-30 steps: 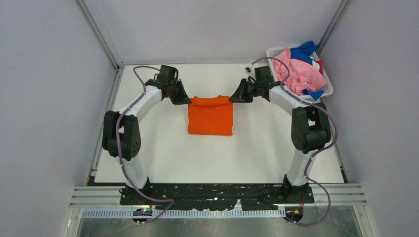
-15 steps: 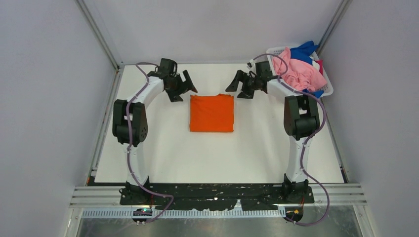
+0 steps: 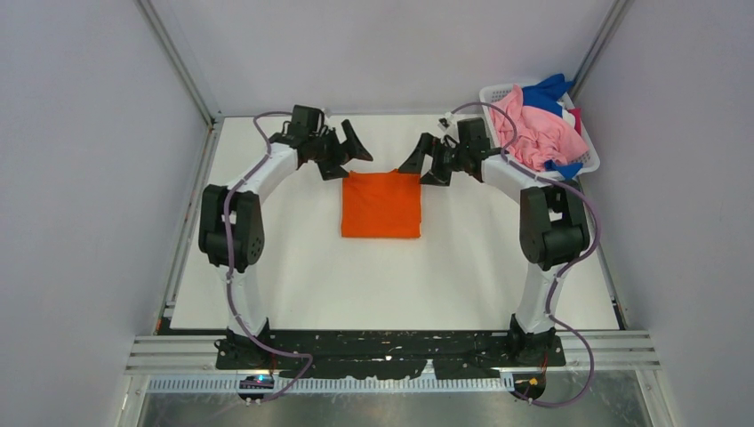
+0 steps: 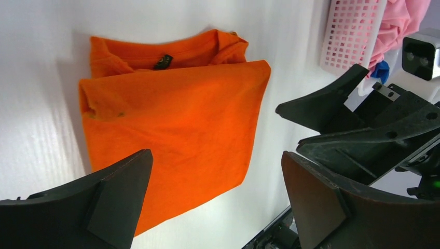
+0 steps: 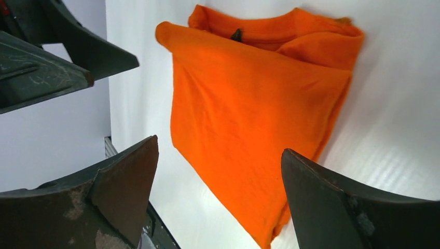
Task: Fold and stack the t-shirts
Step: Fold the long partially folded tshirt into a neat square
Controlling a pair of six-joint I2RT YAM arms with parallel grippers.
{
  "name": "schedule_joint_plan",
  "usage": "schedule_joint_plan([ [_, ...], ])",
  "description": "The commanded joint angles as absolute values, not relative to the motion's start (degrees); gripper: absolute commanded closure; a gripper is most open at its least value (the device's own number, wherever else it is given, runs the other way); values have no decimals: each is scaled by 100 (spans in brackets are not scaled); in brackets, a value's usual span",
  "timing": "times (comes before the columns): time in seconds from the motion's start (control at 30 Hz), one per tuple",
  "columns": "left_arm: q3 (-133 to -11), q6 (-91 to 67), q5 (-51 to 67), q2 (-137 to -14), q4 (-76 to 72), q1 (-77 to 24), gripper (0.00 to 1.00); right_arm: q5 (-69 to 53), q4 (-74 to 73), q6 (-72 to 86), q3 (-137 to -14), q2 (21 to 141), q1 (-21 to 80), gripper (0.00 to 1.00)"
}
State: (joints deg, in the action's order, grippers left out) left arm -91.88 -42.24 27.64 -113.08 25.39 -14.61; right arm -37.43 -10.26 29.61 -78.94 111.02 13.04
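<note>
One orange t-shirt (image 3: pixel 381 205) lies folded into a neat rectangle in the middle of the bench (image 3: pixel 293 267), neckline at its far edge. Left arm (image 3: pixel 233 222) and right arm (image 3: pixel 551 222) arch inward toward that edge, left gripper (image 3: pixel 345 158) and right gripper (image 3: pixel 421 167) both spread wide, holding nothing.

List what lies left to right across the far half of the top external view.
Open left end effector → folded bright orange cloth t-shirt → open right end effector → white plastic mesh basket
</note>
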Motion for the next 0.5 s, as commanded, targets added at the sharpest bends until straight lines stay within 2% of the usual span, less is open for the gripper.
schedule_joint_plan([
  [0.0,-9354,-4374,2917,-11535,2149,-1530,0,-4146,-500,3080,-8010,10947,1475,4],
  [0.3,-10104,-4568,2700,-12640,2497,-1525,0,-4221,-129,3533,-8550,11982,1494,5],
  [0.47,-10250,-4813,2489,-12951,2587,-1529,0,-3724,-472,3642,-9033,12626,1483,4],
])
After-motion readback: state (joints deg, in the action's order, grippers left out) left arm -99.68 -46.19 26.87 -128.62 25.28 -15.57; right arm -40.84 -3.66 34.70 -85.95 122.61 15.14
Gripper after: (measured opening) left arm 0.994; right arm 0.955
